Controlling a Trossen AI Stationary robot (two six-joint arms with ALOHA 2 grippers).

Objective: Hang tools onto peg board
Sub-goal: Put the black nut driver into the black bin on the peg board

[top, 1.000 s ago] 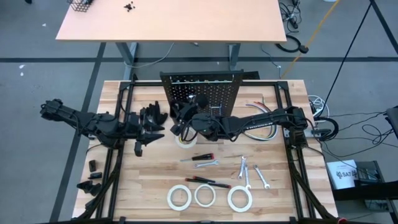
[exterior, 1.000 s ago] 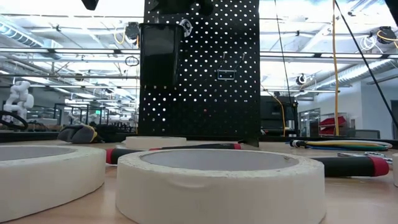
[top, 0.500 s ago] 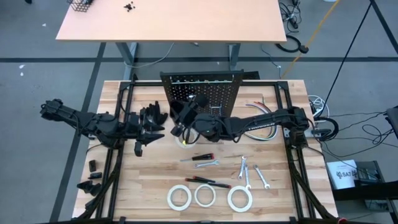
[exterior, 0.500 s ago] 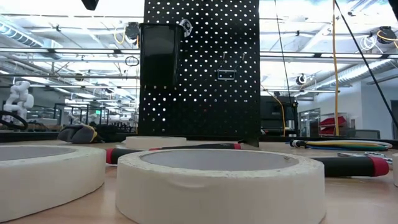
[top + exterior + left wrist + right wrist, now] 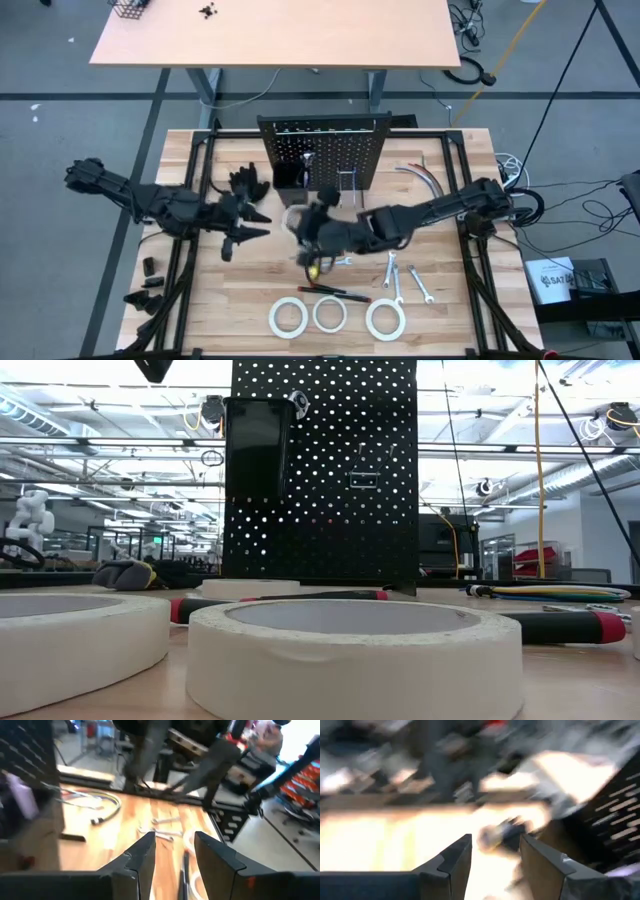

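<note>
We note three tape rolls (image 5: 328,315) lying nearest on the table (image 5: 450,300), wrenches (image 5: 403,278) and a screwdriver (image 5: 336,293) just behind. The right end effector (image 5: 312,258) hovers mid-table over another screwdriver; its fingers (image 5: 452,860) stand apart, apparently with a small dark item between them, though the view is blurred. The left end effector (image 5: 238,235) is likewise parted, holding nothing. The peg board (image 5: 325,150) stands upright farthest back.
</note>
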